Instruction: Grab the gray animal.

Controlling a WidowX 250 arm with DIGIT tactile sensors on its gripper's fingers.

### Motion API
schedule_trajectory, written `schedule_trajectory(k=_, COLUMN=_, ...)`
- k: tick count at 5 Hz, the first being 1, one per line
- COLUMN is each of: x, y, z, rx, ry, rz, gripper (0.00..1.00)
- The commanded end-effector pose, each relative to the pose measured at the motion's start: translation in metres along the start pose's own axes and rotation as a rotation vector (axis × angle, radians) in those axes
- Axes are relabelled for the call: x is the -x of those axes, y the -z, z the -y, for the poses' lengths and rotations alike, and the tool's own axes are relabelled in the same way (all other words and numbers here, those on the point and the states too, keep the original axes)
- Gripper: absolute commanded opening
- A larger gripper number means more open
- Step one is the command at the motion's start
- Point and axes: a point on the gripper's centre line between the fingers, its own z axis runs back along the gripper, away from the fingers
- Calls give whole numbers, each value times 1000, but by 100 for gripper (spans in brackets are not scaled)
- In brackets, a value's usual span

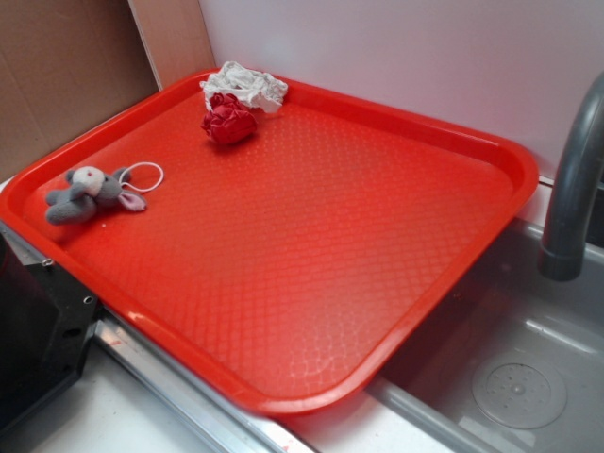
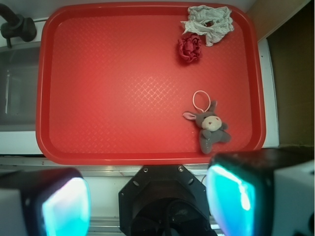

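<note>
Gray animal point(image 2: 210, 125), a small plush mouse with a white face and pink-lined ears, is seen lying on a red tray point(image 2: 123, 88), close to one of the tray's short rims and near a corner. A thin white loop cord point(image 2: 201, 101) is attached at its head and lies flat on the tray beside it. Nothing is touching the toy.

Two other items are found further along the same rim, well apart from the mouse: a red fabric ball point(image 2: 190, 49) and, just beside it in the corner, a crumpled white cloth point(image 2: 209, 22). The tray is set on a bench next to a gray sink point(image 1: 514, 377), with a gray faucet point(image 1: 576, 179) at the far side.

In the wrist view the gripper point(image 2: 147, 201) is seen from above and behind, outside the tray's near rim. Its two fingers point(image 2: 64, 204) are spread wide apart and nothing is held between them.

The task is judged to be at its very start: the approach has not yet been made. For the next move, the gripper would need to be carried forward over the rim and toward the side where the mouse lies, centred over the plush body rather than the cord, then lowered with the fingers kept apart until the body sits between them.
</note>
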Motion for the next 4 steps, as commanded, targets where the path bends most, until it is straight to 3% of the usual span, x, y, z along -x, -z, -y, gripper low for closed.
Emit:
schedule_trajectory(k=1, x=0, y=0, z=0, rx=0, ry=0, rz=0, gripper=100)
schedule_trajectory(k=2, x=-18, y=50, z=-52, rx=23, ry=43, rz=-53, gripper=100)
schedule_trajectory(k=3, x=-27, y=100, z=-93, rx=40, ry=88, rz=-44, gripper=100)
schedule_trajectory(k=4, x=-8, y=141, z=-116, rx=44, ry=107, rz=-53, gripper=100)
